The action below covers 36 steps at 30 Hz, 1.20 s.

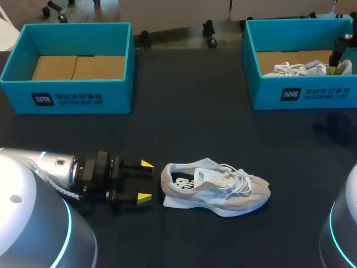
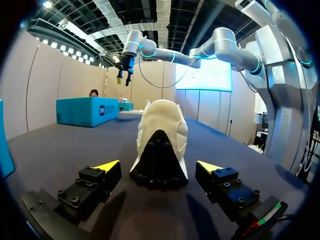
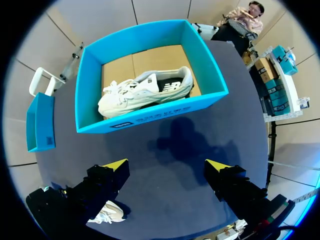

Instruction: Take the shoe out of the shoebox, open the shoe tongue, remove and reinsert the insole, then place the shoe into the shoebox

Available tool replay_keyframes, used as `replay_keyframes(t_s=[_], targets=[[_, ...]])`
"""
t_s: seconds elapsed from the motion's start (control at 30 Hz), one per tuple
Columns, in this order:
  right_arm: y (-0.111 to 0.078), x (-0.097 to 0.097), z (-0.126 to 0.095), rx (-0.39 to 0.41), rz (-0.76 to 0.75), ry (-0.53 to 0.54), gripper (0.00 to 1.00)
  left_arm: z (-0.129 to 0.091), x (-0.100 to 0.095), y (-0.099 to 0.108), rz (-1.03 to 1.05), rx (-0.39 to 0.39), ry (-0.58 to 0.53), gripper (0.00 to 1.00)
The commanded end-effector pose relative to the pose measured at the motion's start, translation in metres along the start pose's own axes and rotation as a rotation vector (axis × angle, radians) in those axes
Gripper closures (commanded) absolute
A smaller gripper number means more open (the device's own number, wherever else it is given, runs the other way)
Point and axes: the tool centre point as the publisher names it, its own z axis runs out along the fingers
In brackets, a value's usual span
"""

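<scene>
Even overhead light, soft shadows on dark table [image 1: 184, 128]

Dark table [image 1: 189, 134], open teal left shoebox [image 1: 67, 99] at its far left, cardboard showing inside, matching right shoebox [image 1: 312, 96] at the far right, beige-and-white sneaker [image 1: 215, 187] upright on its sole near the front middle, well apart from both boxes

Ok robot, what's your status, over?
Left gripper open at heel of grey-and-white sneaker on dark table. Right gripper open above table just in front of blue cardboard shoebox holding second white sneaker. Nothing in the way.
</scene>
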Motion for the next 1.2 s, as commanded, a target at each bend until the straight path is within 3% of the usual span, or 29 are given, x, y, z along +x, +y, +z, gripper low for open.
replay_keyframes(t_s=[0.03, 1.2], targets=[[0.000, 0.000, 0.000, -0.001, 0.001, -0.001, 0.00, 0.008, -0.002, 0.003, -0.001, -0.001, 0.003, 0.00], [0.000, 0.000, 0.000, -0.001, 0.001, -0.001, 0.00, 0.042, 0.001, 0.000, -0.003, 0.005, 0.015, 0.00]])
